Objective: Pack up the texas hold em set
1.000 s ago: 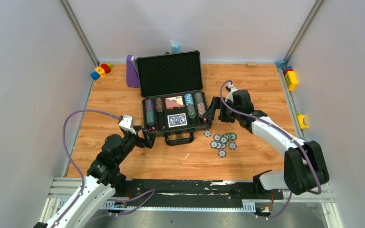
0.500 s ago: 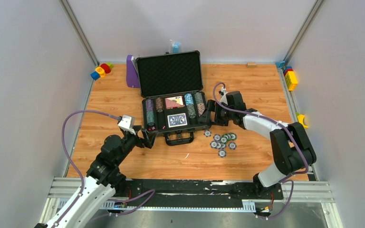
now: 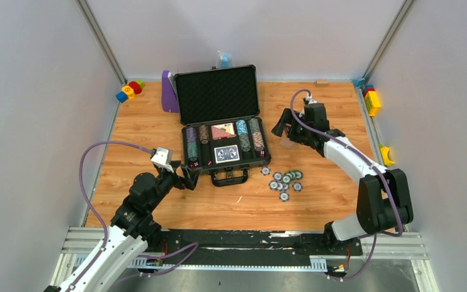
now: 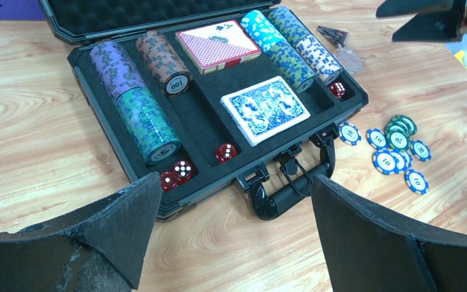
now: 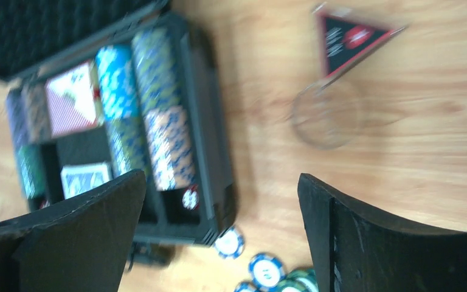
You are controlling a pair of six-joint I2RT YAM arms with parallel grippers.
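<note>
The dark grey briefcase [image 3: 266, 159] lies open mid-table, its foam lid [image 3: 217, 94] raised. In the left wrist view its tray [image 4: 352, 109] holds rows of striped chips [image 4: 137, 103], a red card deck [image 4: 217, 45], a blue card deck [image 4: 265, 109] and red dice [image 4: 176, 173]. Several loose blue and green chips [image 3: 286, 179] lie on the table right of the handle [image 4: 292, 185]. My left gripper [image 3: 188, 176] [image 4: 234, 188] is open and empty at the case's near left corner. My right gripper [image 3: 281, 129] [image 5: 222, 182] is open and empty, above the table right of the case.
A clear round disc [image 5: 325, 115] and a black triangular piece [image 5: 346, 39] lie on the table right of the case. A purple stand [image 3: 169, 92] stands left of the lid. Coloured toy blocks [image 3: 129, 91] sit at the far left, with more blocks [image 3: 372, 100] at the right edge.
My right gripper reached in to the case's right side, then drew back and away toward the far right. My left arm has not moved.
</note>
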